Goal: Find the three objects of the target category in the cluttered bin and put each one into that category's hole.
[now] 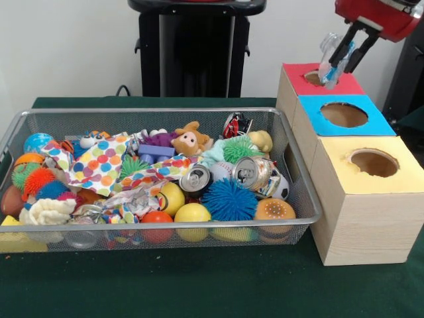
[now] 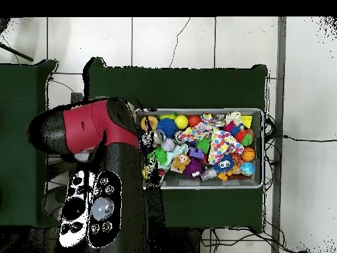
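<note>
The red arm point(image 1: 381, 14) reaches in from above, its gripper point(image 1: 339, 61) jaws clamped and angled downward.

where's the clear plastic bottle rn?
Front view, top right: the clear plastic bottle is in the gripper, over the red box's hole.

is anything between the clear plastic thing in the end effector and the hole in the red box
Nothing visible. The end effector holds the clear plastic item right over the red box's hole, its lower end at the opening.
</note>
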Robot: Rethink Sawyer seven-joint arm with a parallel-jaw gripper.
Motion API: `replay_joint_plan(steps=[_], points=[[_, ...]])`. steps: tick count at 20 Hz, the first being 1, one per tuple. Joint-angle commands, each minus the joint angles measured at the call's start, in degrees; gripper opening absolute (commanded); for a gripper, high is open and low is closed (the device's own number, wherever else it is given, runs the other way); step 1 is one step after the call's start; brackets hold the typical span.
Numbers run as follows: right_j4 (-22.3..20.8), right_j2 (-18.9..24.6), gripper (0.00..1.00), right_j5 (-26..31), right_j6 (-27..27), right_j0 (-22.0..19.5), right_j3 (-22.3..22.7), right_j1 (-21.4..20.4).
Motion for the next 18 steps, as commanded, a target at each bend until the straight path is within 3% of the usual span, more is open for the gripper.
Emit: replay_joint_plan(steps=[1, 18], points=[[0.4, 1.5, 0.0, -5.3, 9.1, 0.3, 4.1, 3.8], [0.3, -0.3, 0.0, -8.4, 10.5, 2.2, 4.5, 5.0]])
